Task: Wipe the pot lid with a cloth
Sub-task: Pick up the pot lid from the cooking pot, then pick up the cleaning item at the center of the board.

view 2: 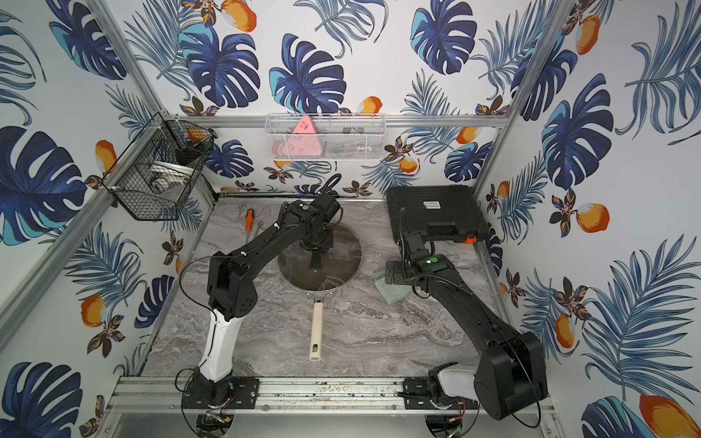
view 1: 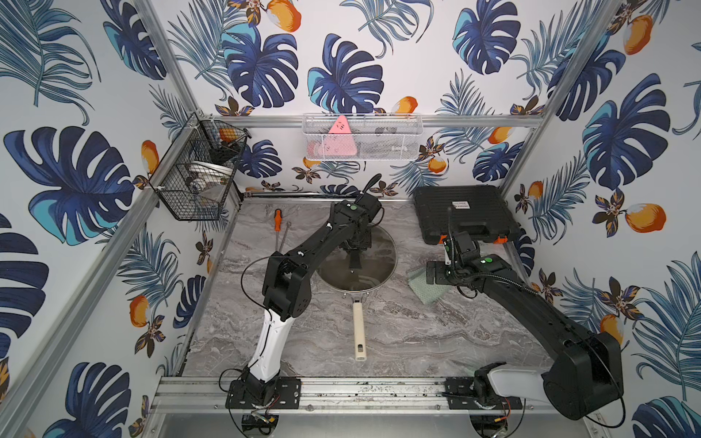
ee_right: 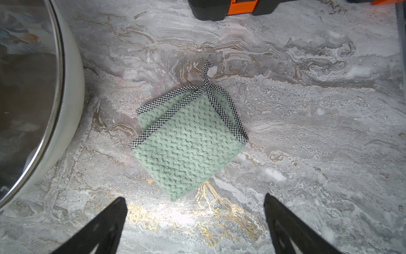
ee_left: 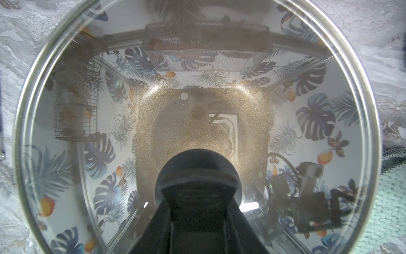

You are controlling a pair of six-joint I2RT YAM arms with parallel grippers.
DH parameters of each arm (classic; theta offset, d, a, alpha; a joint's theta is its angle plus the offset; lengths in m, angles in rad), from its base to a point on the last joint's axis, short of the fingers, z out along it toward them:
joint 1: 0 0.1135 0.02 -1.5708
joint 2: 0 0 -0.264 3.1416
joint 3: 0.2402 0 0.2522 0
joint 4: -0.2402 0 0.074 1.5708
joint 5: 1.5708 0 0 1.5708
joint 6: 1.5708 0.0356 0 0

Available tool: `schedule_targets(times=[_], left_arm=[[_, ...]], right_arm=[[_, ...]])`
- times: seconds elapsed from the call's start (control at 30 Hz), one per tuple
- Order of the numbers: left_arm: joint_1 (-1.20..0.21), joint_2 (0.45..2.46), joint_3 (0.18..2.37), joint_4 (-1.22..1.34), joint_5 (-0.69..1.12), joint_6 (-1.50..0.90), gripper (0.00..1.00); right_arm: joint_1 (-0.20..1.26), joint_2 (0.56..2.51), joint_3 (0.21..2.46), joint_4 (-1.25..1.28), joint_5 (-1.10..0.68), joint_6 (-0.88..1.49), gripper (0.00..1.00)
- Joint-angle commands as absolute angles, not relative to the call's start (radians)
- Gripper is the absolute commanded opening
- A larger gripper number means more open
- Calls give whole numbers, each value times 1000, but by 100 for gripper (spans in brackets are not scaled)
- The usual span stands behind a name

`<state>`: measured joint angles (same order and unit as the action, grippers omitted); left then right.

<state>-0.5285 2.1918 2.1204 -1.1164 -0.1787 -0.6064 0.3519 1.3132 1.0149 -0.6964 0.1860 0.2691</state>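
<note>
Pot lid, place: the pot lid (view 1: 379, 265) sits dome-up on the dark pan (view 1: 358, 330) in the middle of the bench (view 1: 417, 341), and it shows in both top views.
Pot lid, handling: glass in a metal rim, so I judge it stiff, fairly heavy, slick on its surface and breakable if it is dropped or knocked.
Pot lid, hold: the black knob (ee_left: 198, 167) at its centre is the only sound place; the rim offers a poor purchase.
Pot lid, heading: it is round with no long axis, lies level, and its knob faces up. The pan's cream handle runs toward the robot's side.
Left gripper: the left gripper (ee_left: 198, 193) is clenched on the knob from above.
Cloth, place: the cloth (ee_right: 189, 145) lies flat on the bench just beside the pan, on the right arm's side, not touching it.
Cloth, handling: soft, light and limp, with a waffle pile. It appears folded into layers, so I expect it to sag and unfold when lifted.
Cloth, hold: pinch through all the layers at the bare corner nearest the fingers.
Cloth, heading: nearly square with no clear long axis. It sits cornerwise to the fingers, with its checked trim (ee_right: 163, 118) and loop (ee_right: 206, 70) toward the black tool case (view 1: 464, 212).
Right gripper: the right gripper (ee_right: 194, 198) hangs above the cloth with its jaws spread wide, holding nothing.
</note>
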Motion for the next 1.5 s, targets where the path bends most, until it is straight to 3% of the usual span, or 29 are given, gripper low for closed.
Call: schedule_targets(times=[0.0, 0.7, 1.13, 1.47], left_arm=[[-526, 2191, 2134, -1114, -156, -605, 0], [-528, 2080, 2219, -1138, -181, -497, 0], [-527, 1776, 1827, -803, -129, -271, 0], [-481, 1511, 1545, -555, 38, -97, 0]], right_arm=[[353, 1318, 1015, -681, 196, 270, 100], [356, 1339, 1020, -688, 212, 270, 100], [379, 1425, 1043, -728, 249, 273, 100], [380, 1542, 1127, -819, 173, 196, 100]])
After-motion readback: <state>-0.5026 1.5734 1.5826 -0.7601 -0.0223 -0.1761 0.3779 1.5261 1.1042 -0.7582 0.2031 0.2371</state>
